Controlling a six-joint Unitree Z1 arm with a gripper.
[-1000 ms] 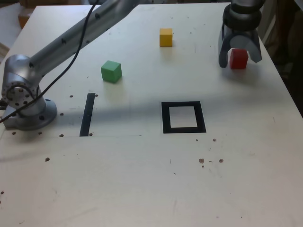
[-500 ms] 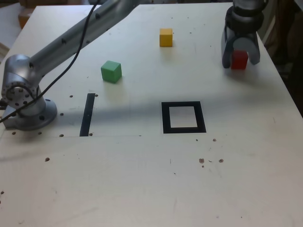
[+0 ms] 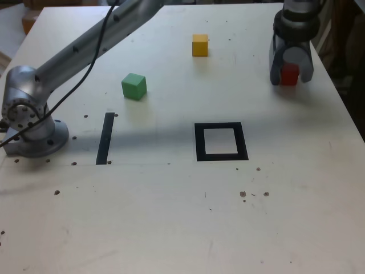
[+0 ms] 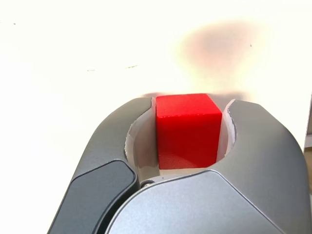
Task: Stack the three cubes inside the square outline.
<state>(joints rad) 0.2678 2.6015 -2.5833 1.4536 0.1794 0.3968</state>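
Observation:
At the far right of the exterior view, my gripper [image 3: 291,79] points down at the table with the red cube [image 3: 289,74] between its fingers. The wrist view shows the red cube [image 4: 187,129] filling the gap of the gripper [image 4: 189,105], both pale pads pressed against its sides, so it is shut on the cube, which still rests on the table. The yellow cube [image 3: 199,44] sits at the back centre and the green cube [image 3: 134,86] left of centre, both free. The square outline [image 3: 199,141] lies empty near the middle.
A narrow black strip [image 3: 105,138] lies on the table left of the outline. The arm's grey base [image 3: 31,123] stands at the exterior view's left, its link and cable reaching across the back. The table's right edge [image 3: 345,108] runs close to the gripper.
The jaws have closed from wide apart onto the red cube's sides. The arm has come down a little, and the cube has shifted slightly toward the front.

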